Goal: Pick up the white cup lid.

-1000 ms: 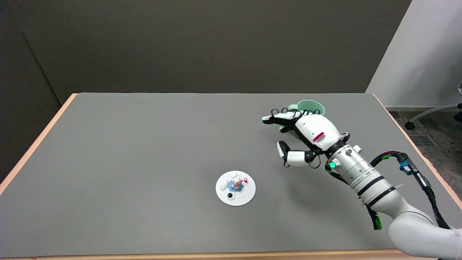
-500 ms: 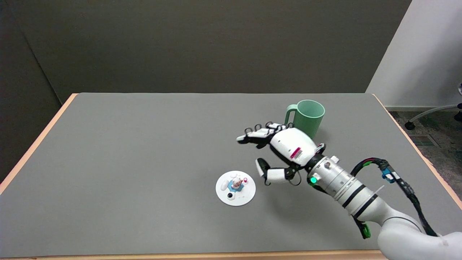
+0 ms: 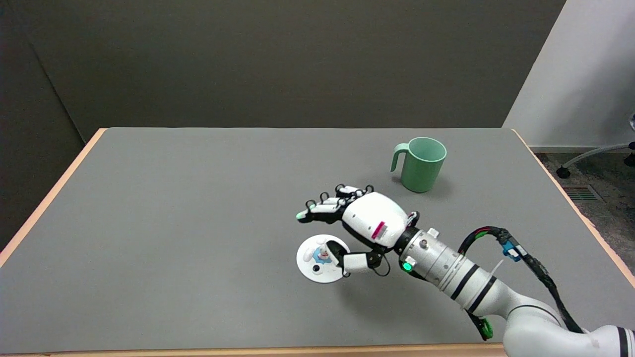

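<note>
White cup lid (image 3: 317, 259) lies flat on the grey table (image 3: 198, 223), near the front edge and a little right of centre, its decorated top facing up with a small moulded figure standing at the middle; lying flat like this, it offers only a thin rim and that raised figure to catch hold of. The right hand (image 3: 357, 225) reaches in from the lower right and hangs over the lid's right side, palm turned down and toward the lid. Its fingers (image 3: 322, 210) are stretched out and apart above the lid's far edge, while the thumb (image 3: 347, 260) is dropped low at the near right rim, overlapping the lid in this view; whether it touches the rim cannot be told. Nothing is held, so the hand is spread and released, shaped as if to bracket the disc from two sides. That posture suits a pinch across the rim, thumb on one side and fingers on the other, judging by how they straddle it. A green mug (image 3: 421, 166) stands upright well apart, toward the table's far right, handle to the left and clear of the reach. The lift is not yet done.
</note>
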